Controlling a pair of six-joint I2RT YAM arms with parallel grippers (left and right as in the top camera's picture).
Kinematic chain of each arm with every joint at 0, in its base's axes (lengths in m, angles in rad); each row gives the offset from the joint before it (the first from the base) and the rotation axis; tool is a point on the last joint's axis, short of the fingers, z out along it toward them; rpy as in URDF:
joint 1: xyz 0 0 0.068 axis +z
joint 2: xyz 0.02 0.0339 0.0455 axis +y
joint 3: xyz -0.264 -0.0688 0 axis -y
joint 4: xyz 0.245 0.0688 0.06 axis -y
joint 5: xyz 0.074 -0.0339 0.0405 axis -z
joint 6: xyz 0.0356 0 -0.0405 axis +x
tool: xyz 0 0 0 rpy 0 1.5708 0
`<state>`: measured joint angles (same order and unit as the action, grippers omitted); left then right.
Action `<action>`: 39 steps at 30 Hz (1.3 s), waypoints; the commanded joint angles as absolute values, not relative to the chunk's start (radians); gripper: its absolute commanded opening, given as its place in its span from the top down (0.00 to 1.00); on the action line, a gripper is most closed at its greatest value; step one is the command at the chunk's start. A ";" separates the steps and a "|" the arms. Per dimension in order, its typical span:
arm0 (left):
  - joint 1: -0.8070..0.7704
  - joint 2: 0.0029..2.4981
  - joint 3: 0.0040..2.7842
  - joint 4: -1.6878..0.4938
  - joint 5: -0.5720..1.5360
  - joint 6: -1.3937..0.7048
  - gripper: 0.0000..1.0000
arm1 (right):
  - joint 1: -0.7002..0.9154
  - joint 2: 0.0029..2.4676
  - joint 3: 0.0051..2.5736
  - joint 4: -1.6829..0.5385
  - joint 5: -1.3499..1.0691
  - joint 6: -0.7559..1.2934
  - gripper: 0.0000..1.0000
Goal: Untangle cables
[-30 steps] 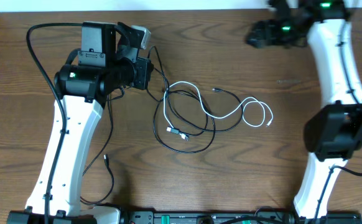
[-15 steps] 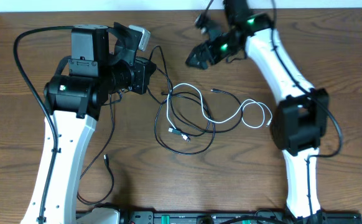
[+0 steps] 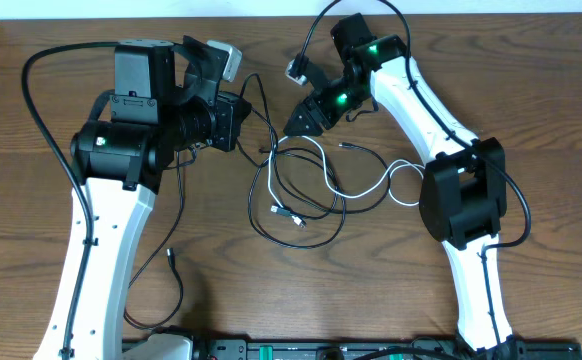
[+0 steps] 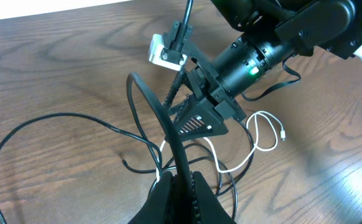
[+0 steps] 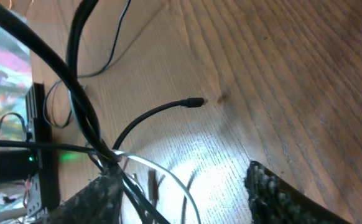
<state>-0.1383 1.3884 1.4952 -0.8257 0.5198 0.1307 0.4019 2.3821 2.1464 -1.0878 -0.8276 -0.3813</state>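
L gripper [image 4: 180,186]: clamped tight on a black cable [image 4: 167,130], which arcs up out of its tips
R gripper [image 3: 299,122]: jaws partway apart, black + white strands run btwn them, nothing pinched afaict
cables [image 3: 301,195]: loose loops on the table [image 3: 371,290], right under R gripper's tips, just beside L gripper
white cable [image 3: 411,185]: curls off behind R gripper

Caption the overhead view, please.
Right pincer at the top of a loose tangle of black and white cables on a wooden table.

You are seeing thin black cables [image 3: 306,243] and a white cable [image 3: 369,188] lying tangled in loose overlapping loops, plugs resting inside.
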 commanded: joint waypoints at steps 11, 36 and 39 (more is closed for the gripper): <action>-0.134 1.382 1.522 -0.822 0.538 0.122 0.93 | 0.413 2.448 2.134 -1.083 -0.856 -0.405 0.55; -0.134 1.385 1.522 -0.822 0.538 0.122 0.92 | 0.428 2.455 2.133 -1.162 -0.839 -0.382 0.65; -0.134 1.385 1.522 -0.822 0.538 0.122 0.92 | 0.433 2.456 2.133 -1.143 -0.768 -0.333 0.79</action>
<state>-0.1383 1.3884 1.4952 -0.8261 0.5217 0.1307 0.4202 2.4474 2.1353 -1.1519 -0.8185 -0.3767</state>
